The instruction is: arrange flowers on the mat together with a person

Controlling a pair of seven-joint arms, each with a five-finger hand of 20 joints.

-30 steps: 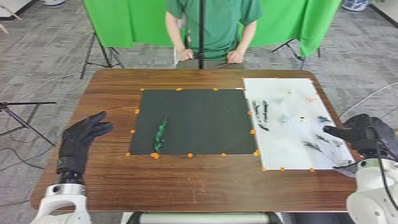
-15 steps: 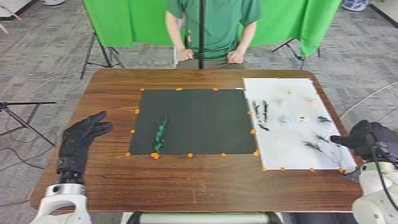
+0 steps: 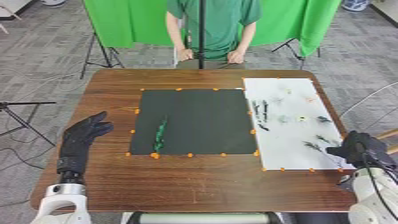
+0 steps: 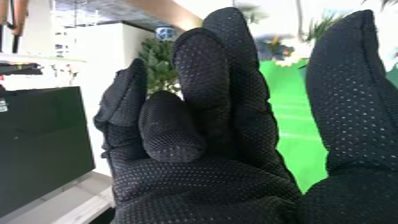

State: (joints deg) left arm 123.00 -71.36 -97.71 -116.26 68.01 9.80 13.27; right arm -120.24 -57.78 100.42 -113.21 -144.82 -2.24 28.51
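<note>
Left side of the brown wooden table [image 3: 204, 187]: I see the robot's left hand [image 3: 80, 137] beside the black mat. Its fingers are extended and relaxed, with the thumb apart; no item is held. It appears to be in standby.

Centre: the black mat [image 3: 209, 120] is bordered by orange markers [image 3: 155, 156]. One green leafy stem [image 3: 161, 135] lies lengthwise on the left part of this mat, its lower end near the near edge.

Right: the white mat [image 3: 286, 137] lies alongside and carries the supply. Slender dark stems [image 3: 265, 111] lie along its left part. To the right of these are pale blossoms [image 3: 283, 119], a yellow-centred flower [image 3: 302, 119], a small orange bloom [image 3: 310, 99] and a dark leafy sprig [image 3: 323, 119]. A feathery dark sprig [image 3: 313, 145] lies in the near part.

Far right: the robot's right hand [image 3: 357, 149] is at the white mat's right edge, near its near corner. Fingers are partly curled; nothing is clamped. Contact with the mat cannot be confirmed.

Progress assessment: early stage. One stem is placed; the blossoms and remaining greenery await transfer. The probable next operation is to pick a piece from the white mat.
</note>
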